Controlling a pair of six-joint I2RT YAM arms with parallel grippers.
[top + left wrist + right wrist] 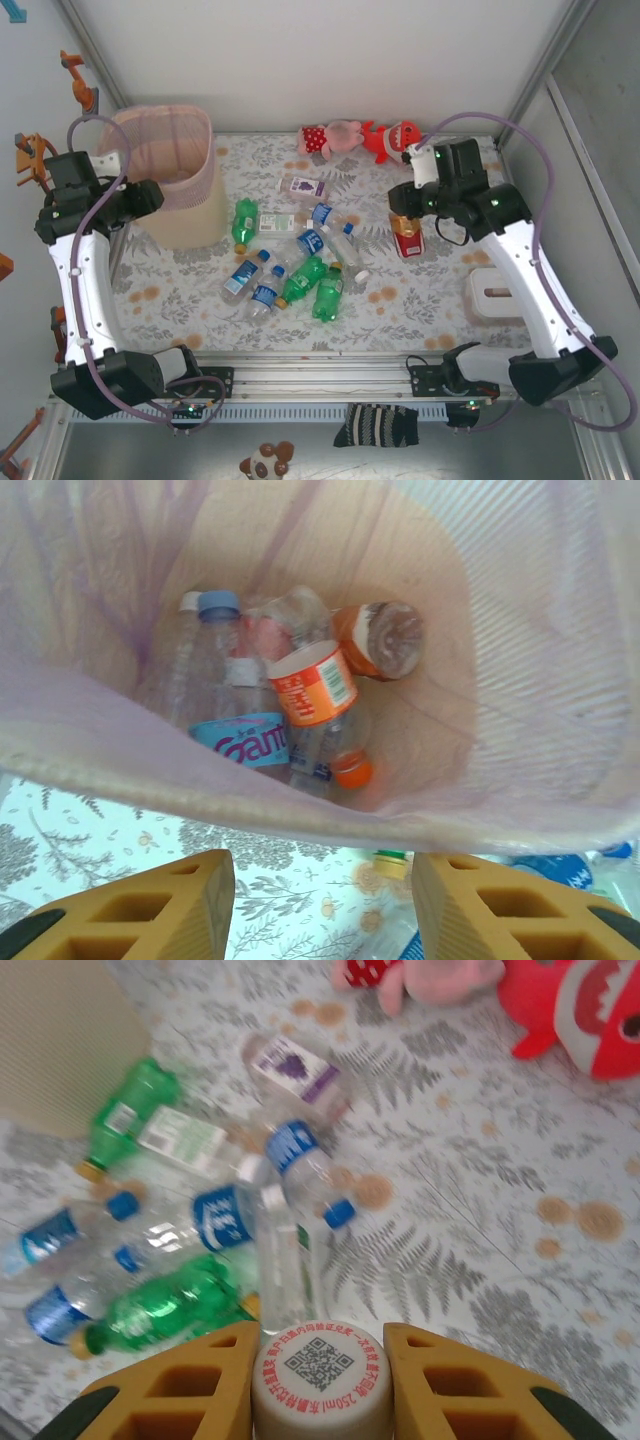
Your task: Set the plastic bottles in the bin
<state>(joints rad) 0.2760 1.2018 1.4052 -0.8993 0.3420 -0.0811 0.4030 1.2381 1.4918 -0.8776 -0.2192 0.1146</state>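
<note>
The right gripper (322, 1345) is clamping a red-labelled bottle (320, 1388), pending transfer to the bin (90, 748); the left gripper (322, 885) is hovering there, jaws apart.

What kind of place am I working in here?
Probably a robot test cell in a lab, not a home: plain white panels box in the table, an aluminium rail runs along its near edge, and plastic bottles and plush toys lie scattered like staged props.
</note>
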